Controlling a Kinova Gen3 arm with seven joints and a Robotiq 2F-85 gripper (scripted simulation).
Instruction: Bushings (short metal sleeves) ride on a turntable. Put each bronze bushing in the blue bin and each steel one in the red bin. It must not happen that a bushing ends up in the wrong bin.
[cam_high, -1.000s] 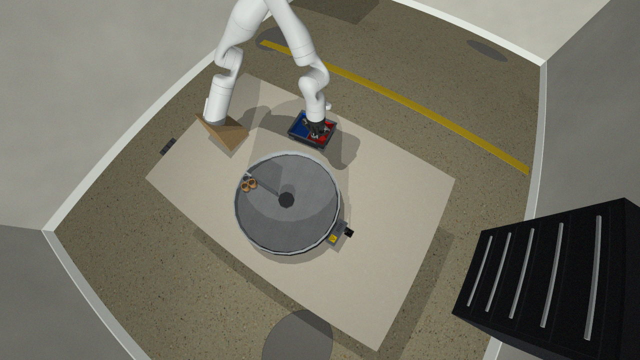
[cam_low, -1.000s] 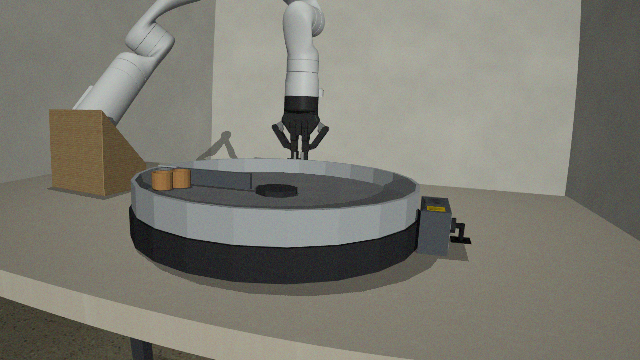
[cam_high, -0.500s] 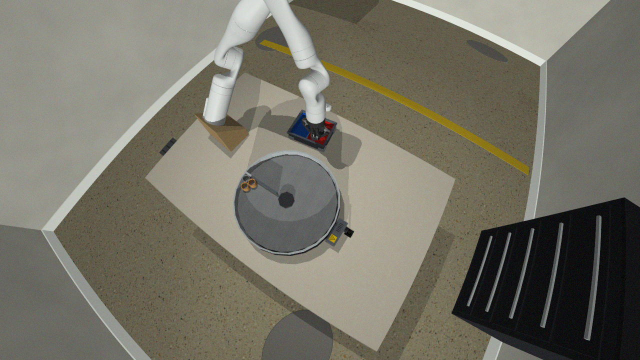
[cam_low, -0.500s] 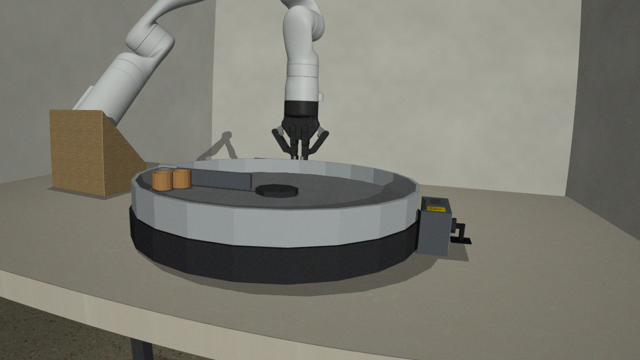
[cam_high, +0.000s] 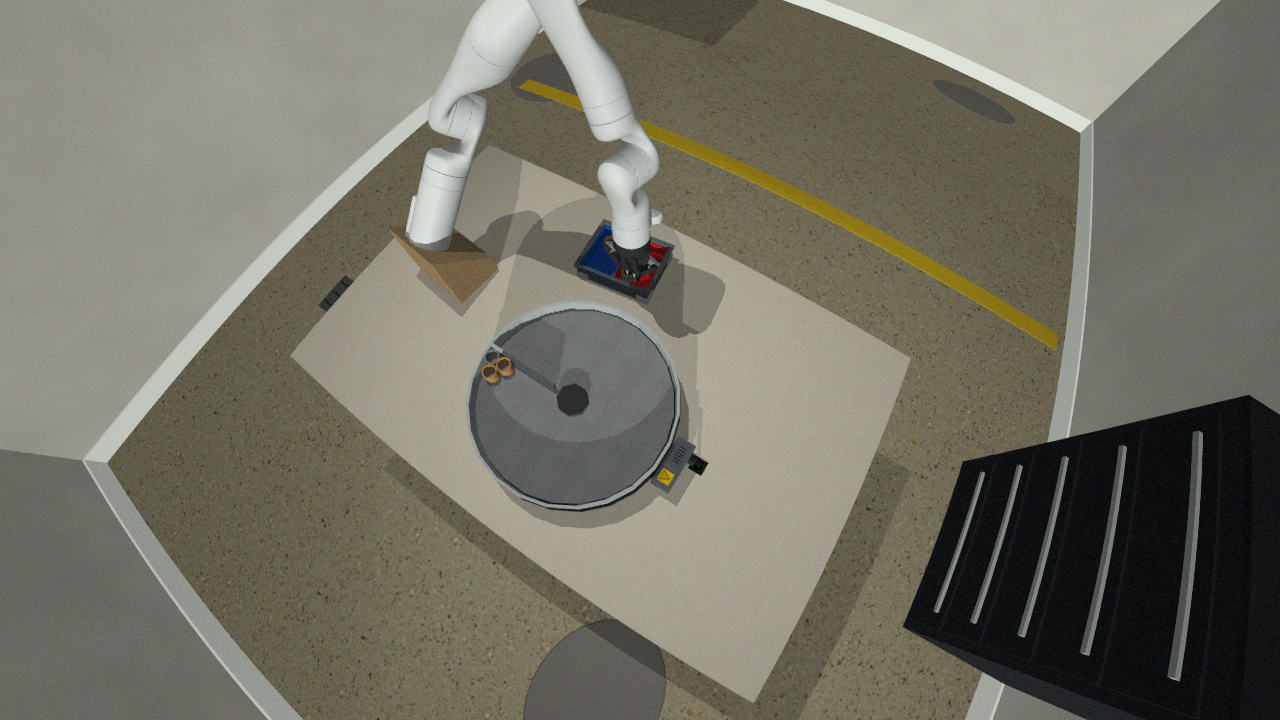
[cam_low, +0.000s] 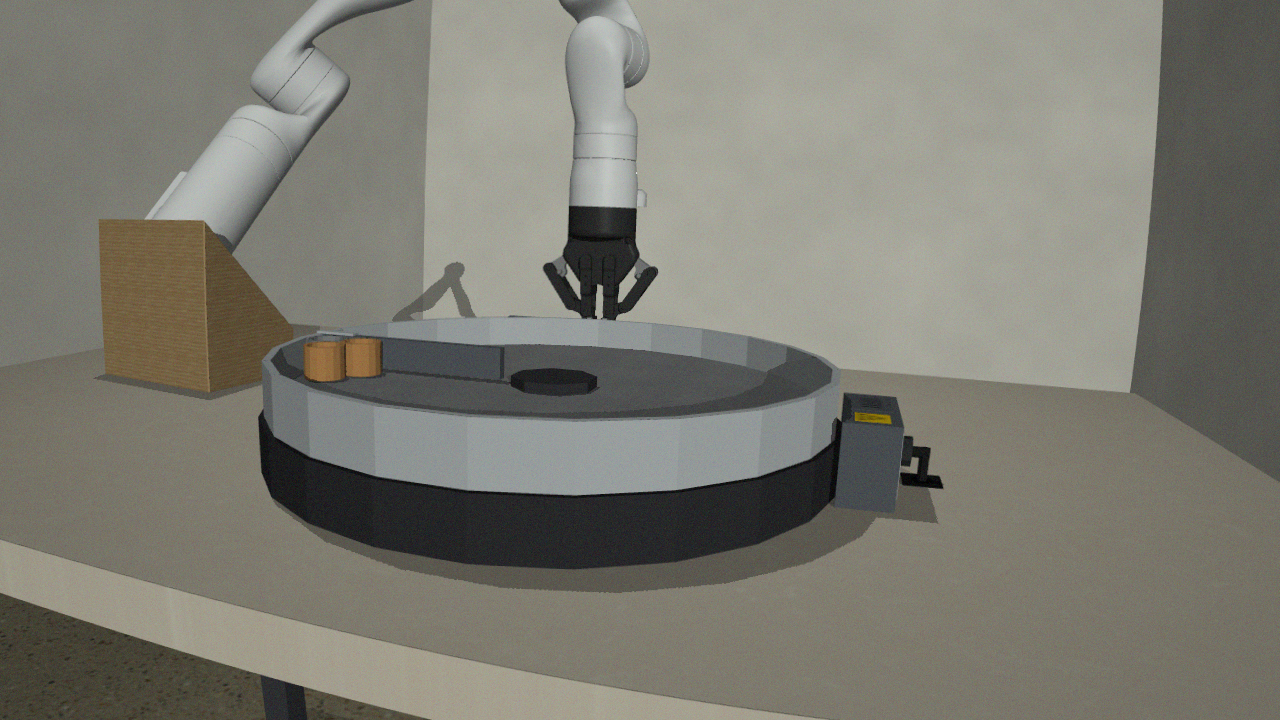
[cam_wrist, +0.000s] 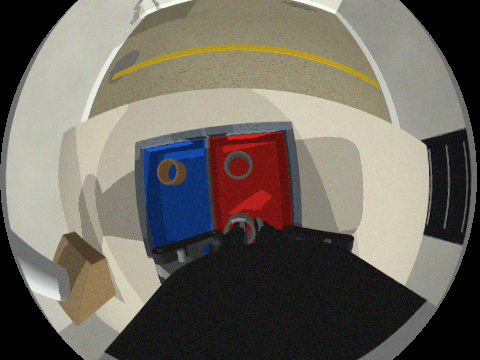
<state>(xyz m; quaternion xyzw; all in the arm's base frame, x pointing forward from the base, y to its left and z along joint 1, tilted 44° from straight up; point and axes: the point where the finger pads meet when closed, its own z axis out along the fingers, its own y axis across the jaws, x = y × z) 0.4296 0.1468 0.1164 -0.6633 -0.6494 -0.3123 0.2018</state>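
Leftmost, on the turntable (cam_high: 572, 456) (cam_low: 572, 452), two bronze bushings (cam_high: 506, 373) (cam_low: 363, 357) adjoin a steel bushing (cam_high: 486, 355) (cam_low: 324, 337). Centrally, the blue bin (cam_high: 597, 253) (cam_wrist: 182, 215). Right, the red bin (cam_high: 662, 250) (cam_wrist: 270, 165): above it, the pincer (cam_high: 633, 275) (cam_low: 598, 315) (cam_wrist: 250, 226) pinches the wall of a second steel ring (cam_wrist: 229, 225). Release probably turns on this alignment, right of the divider (cam_wrist: 209, 175).

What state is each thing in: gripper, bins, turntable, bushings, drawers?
Gripper: shut on a steel bushing, over the red bin
Blue bin: holds one bronze bushing
Red bin: one steel bushing lies inside
Turntable: carries three bushings; turning or stopped, cannot tell
Bushings on it: upright, two bronze, one steel
Drawers: shut
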